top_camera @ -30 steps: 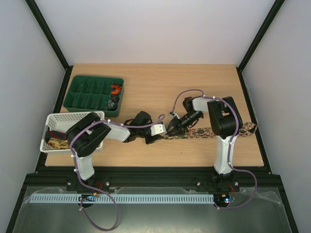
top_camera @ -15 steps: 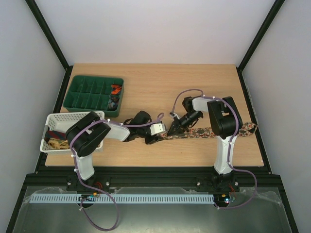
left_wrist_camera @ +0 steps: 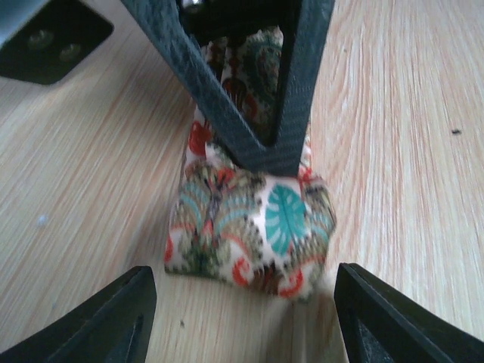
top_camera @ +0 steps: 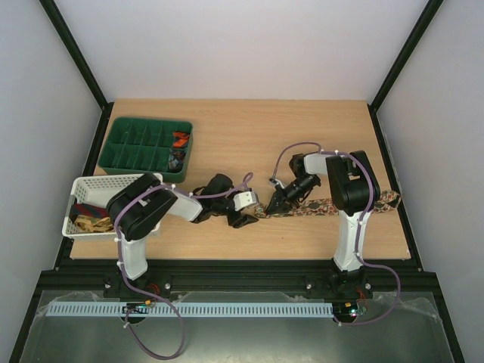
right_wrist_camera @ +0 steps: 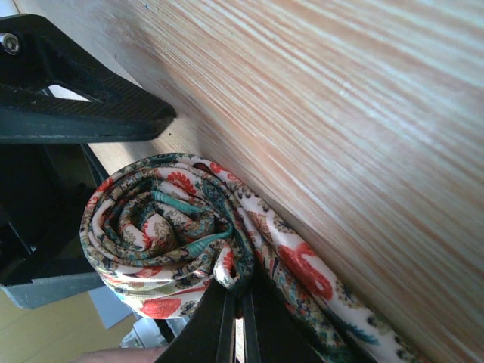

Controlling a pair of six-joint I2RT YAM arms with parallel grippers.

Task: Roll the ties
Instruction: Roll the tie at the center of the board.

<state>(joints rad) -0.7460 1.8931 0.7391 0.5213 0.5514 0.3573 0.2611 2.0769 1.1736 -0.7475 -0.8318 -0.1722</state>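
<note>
Two hands | right hand [right_wrist_camera: 239,310] clamped on floral tie [right_wrist_camera: 151,219] | left hand [left_wrist_camera: 243,291] open, astride its coil, not touching

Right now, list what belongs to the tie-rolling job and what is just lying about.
Job: multicoloured floral fabric tie, half coiled, pinched by the shut right gripper; open left gripper; gold-patterned tie.
Lying about: white lattice plastic basket holding that tie; green divided plastic tray.
</note>
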